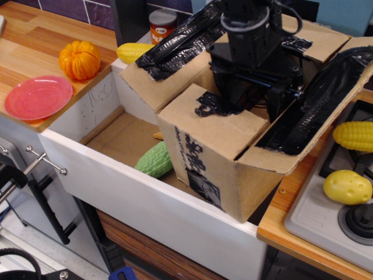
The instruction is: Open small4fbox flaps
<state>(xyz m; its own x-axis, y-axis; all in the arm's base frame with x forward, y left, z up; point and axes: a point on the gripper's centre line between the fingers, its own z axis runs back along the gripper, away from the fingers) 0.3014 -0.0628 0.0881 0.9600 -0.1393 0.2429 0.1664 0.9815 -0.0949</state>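
Note:
The small4fbox [233,169], brown cardboard with black print on its front side, stands tilted in the white sink [134,198]. The left long flap [175,55] and the right long flap [317,108], both with crinkled black tape, are folded outward. The far short flap [315,36] leans back. The near short flap [215,128] lies about flat over the opening, with a black tape patch at its inner edge. My black gripper [253,100] reaches down into the opening just behind that flap. Its fingers [280,99] are apart with nothing between them.
An orange pumpkin [79,59] and a pink plate [38,97] sit on the left wooden counter. A yellow corn [134,52] and a can [162,24] are behind the left flap. A green vegetable [154,159] lies in the sink. A corn [354,136] and a potato [347,186] rest on the stove at right.

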